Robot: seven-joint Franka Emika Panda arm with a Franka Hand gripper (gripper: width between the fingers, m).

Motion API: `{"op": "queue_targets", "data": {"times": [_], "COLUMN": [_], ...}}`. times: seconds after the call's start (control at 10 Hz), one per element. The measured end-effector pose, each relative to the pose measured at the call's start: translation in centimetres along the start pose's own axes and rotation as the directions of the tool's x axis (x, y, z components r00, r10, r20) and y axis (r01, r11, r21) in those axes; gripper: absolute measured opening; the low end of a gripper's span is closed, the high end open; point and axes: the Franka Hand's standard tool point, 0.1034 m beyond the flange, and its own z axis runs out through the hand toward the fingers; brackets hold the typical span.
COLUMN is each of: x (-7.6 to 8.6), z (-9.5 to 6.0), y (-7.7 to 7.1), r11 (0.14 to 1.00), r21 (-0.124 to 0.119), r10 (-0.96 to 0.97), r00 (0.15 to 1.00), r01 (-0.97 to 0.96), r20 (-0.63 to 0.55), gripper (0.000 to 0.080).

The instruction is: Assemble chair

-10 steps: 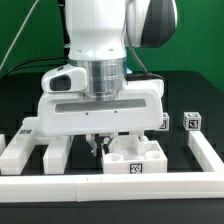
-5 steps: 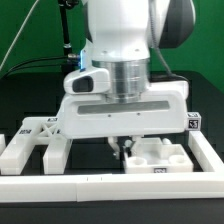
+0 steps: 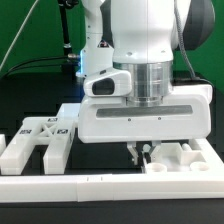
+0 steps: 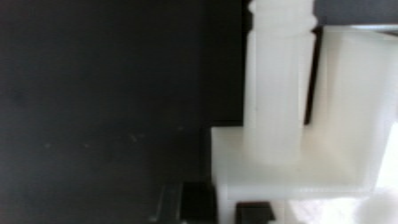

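My gripper (image 3: 143, 153) hangs low at the exterior view's right, its big white body hiding much of the scene. Its dark fingers are shut on the left wall of a chunky white chair block (image 3: 178, 158) with round recesses, which rests on the black table. In the wrist view the same block (image 4: 285, 150) shows as a white slab with an upright post, one dark fingertip (image 4: 260, 211) on it and the other just outside its edge. More chair parts, a tagged slab with two legs (image 3: 42, 135), lie at the exterior view's left.
A long white border rail (image 3: 90, 183) runs along the front, and another rail (image 3: 213, 158) stands close to the held block at the exterior view's right. A green wall and cables are behind the arm.
My gripper has moved toward the exterior view's right, and the white block has moved with it, ending close to the right rail. The small tagged cube at the right is now hidden.
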Motion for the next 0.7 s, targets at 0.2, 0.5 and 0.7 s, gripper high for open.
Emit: {"op": "queue_targets", "data": {"times": [0.2,0.5,0.7], "x": [0.01,-0.01,-0.01], "z": [0.0,0.01,0.01], "y": [0.02,-0.02,-0.02], "r11": [1.0,1.0,1.0], "r21": [0.0,0.0,0.0], "r10": [-0.002,-0.003,-0.004], "r00": [1.0,1.0,1.0], "r01": [0.002,0.003,0.004], "r20": [-0.001,0.0,0.0], "gripper": [0.0032,0.0384,0.052]}}
